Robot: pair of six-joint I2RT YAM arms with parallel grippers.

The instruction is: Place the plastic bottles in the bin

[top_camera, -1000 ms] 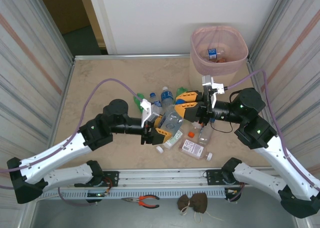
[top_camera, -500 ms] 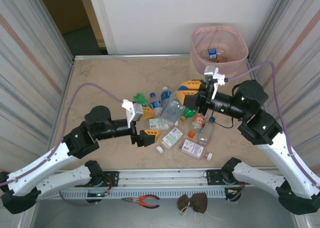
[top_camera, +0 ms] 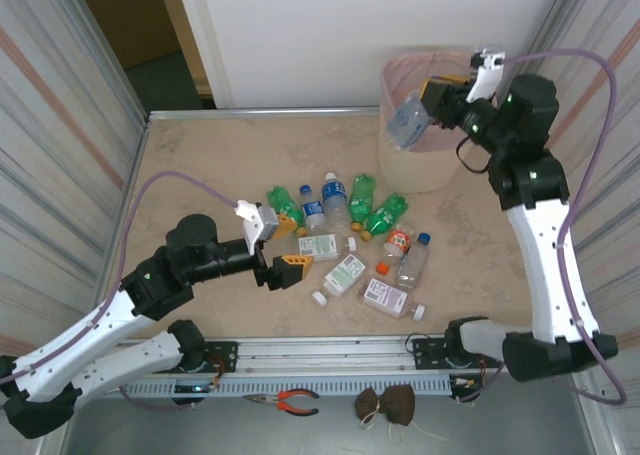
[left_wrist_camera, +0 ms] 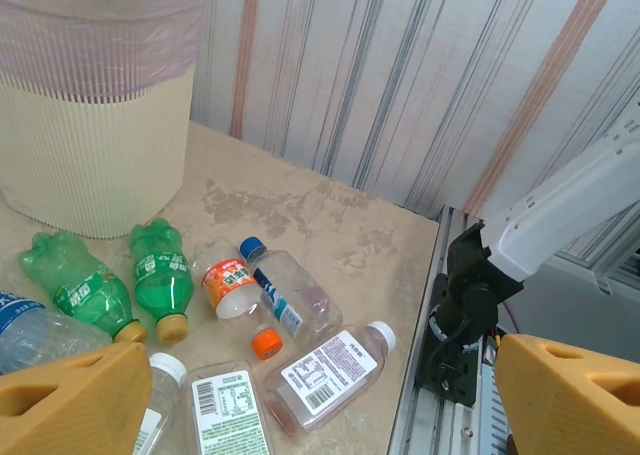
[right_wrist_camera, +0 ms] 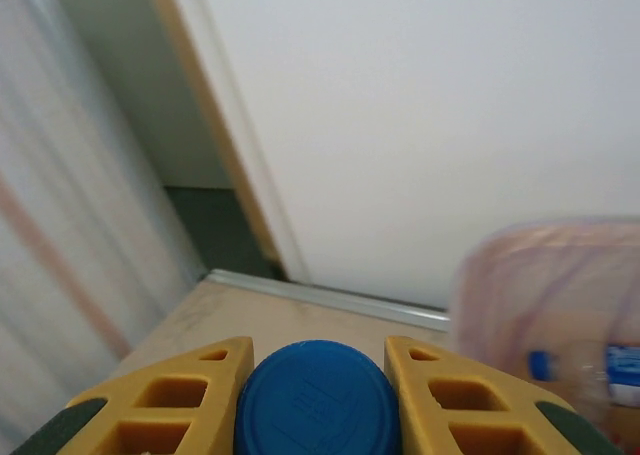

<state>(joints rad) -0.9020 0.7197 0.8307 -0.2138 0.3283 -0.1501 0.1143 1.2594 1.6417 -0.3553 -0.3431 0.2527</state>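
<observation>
Over on the left, the left gripper [top_camera: 291, 245] hangs well above the table [top_camera: 200, 165] with its jaws spread wide and nothing between them; it sits just beside the left end of the heap of plastic bottles [top_camera: 345, 240]. From that end the heap runs rightward: a green bottle [top_camera: 286, 200] close by the upper finger, two clear bottles with blue labels [top_camera: 333, 197] side by side, then two more green bottles [left_wrist_camera: 162, 280] near the foot of the bin; nearer the arms lie three flat bottles with white labels [top_camera: 345, 273], an orange-labelled bottle [left_wrist_camera: 228, 285] and a clear blue-capped bottle [left_wrist_camera: 285, 290] just beside it; the orange-labelled one has an orange cap [left_wrist_camera: 265, 343] on. They all rest on the table, outside the bin [top_camera: 420, 170], which stands at the far right corner with its pink liner [left_wrist_camera: 100, 25] folded over the rim. Above the bin's near-left rim the right gripper [top_camera: 428, 105] is raised and clamped on a clear bottle [top_camera: 406, 123]; the right wrist view shows its blue cap [right_wrist_camera: 318, 403] pinched between the two yellow fingers [right_wrist_camera: 170, 400]; one more blue-labelled bottle [right_wrist_camera: 600, 360] lies inside the bin, blurred.
</observation>
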